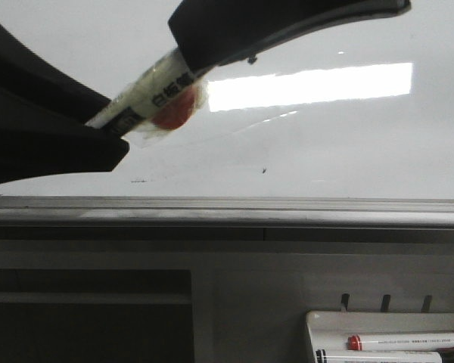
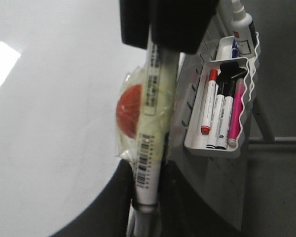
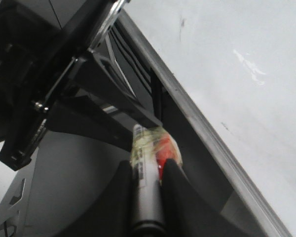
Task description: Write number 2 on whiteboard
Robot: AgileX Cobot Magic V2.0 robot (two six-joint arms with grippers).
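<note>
**Marker between both grippers, board unmarked**

No number 2 showed on the whiteboard (image 1: pixel 348 144); only small specks lay on its glossy face above the grey rail (image 1: pixel 227 215). The step in hand looked like a handover or uncapping of the marker (image 1: pixel 155 94), so it would be done well by keeping one firm hold on the barrel and pulling straight along its axis, without twisting it against the tape-wrapped red piece (image 2: pixel 129 109).

The right gripper (image 3: pixel 148 170) was closed on the marker's barrel, a finger (image 3: pixel 173 182) on each side. The left gripper (image 2: pixel 160 42) had the marker running into it, but whether it pinched could not be told. Spare markers sat in a white tray (image 2: pixel 239 148) beside the board.
</note>
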